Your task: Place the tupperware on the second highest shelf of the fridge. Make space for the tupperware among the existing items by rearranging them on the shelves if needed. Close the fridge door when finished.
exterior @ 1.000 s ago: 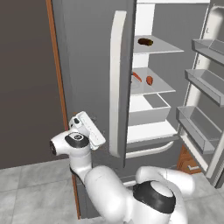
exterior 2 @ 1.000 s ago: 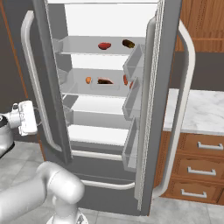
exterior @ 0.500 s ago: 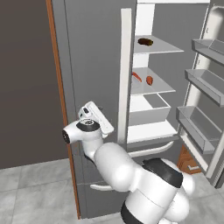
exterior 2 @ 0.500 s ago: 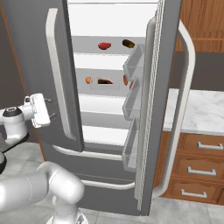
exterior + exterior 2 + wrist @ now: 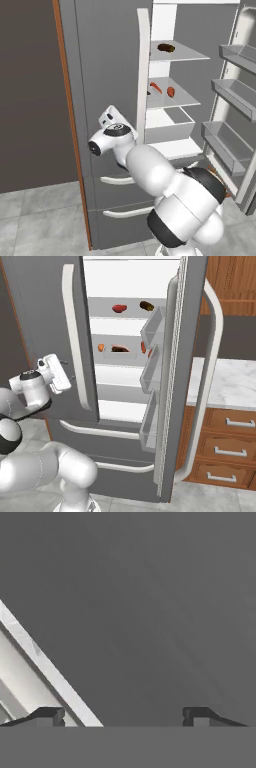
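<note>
The grey fridge [image 5: 105, 60] has its left door [image 5: 40, 316] swung most of the way in, while its right door [image 5: 192, 356] stands wide open. My gripper [image 5: 64, 379] is open against the left door's outer face, beside its pale handle [image 5: 75, 341]. In the hand view the gripper [image 5: 124, 717] holds nothing and faces the grey panel, with the handle [image 5: 45, 667] at lower left. The tupperware [image 5: 120, 354] rests on a shelf [image 5: 120, 361] between an orange lump [image 5: 101, 347] and a red one [image 5: 143, 347]. The shelf above carries a red lump [image 5: 119, 308] and a brown lump [image 5: 146, 305].
Grey bins [image 5: 232, 90] line the inside of the open right door. Two lower drawers with horizontal handles [image 5: 120, 180] sit under my arm. A brown wall panel [image 5: 30, 90] stands left of the fridge, and wooden cabinets with a marble counter [image 5: 227, 381] stand at right.
The left door has swung from partly open to nearly closed, with my hand moving in against its outer face. The right door and the shelf items have stayed put.
</note>
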Available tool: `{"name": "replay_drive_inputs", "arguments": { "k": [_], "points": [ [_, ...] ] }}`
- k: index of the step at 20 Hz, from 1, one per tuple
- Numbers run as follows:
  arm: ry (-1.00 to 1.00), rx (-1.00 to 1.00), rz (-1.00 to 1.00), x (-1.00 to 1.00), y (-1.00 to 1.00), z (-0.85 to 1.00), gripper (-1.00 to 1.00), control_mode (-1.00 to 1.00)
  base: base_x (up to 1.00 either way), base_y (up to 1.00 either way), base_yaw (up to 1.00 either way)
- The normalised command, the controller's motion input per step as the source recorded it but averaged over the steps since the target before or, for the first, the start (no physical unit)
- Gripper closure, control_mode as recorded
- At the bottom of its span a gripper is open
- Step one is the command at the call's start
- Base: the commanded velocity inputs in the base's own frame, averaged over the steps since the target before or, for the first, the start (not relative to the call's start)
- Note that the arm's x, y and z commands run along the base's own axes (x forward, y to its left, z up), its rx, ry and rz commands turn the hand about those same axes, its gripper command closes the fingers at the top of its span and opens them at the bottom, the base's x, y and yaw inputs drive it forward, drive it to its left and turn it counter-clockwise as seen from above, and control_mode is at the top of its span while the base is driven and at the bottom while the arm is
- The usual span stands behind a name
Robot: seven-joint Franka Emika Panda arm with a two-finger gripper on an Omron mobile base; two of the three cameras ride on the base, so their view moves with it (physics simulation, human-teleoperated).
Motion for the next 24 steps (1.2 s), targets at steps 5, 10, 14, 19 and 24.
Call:
{"name": "replay_drive_inputs", "arguments": {
  "k": [5,10,14,19,24],
  "points": [
    [0.04,0.07,0.10,0.56,0.00,0.72,-1.00,-1.00,0.00,0.00,0.00],
    [0.15,0.12,0.15,0.95,0.00,0.33,-1.00,-1.00,0.00,0.00,0.00],
    [0.07,0.12,0.14,0.56,0.00,0.03,-1.00,-1.00,0.00,0.00,0.00],
    [-0.11,0.04,0.20,-0.71,0.00,0.20,-1.00,-1.00,0.00,0.00,0.00],
    [-0.08,0.12,0.17,-0.91,0.01,0.76,-1.00,-1.00,0.00,0.00,0.00]
  ]
}}
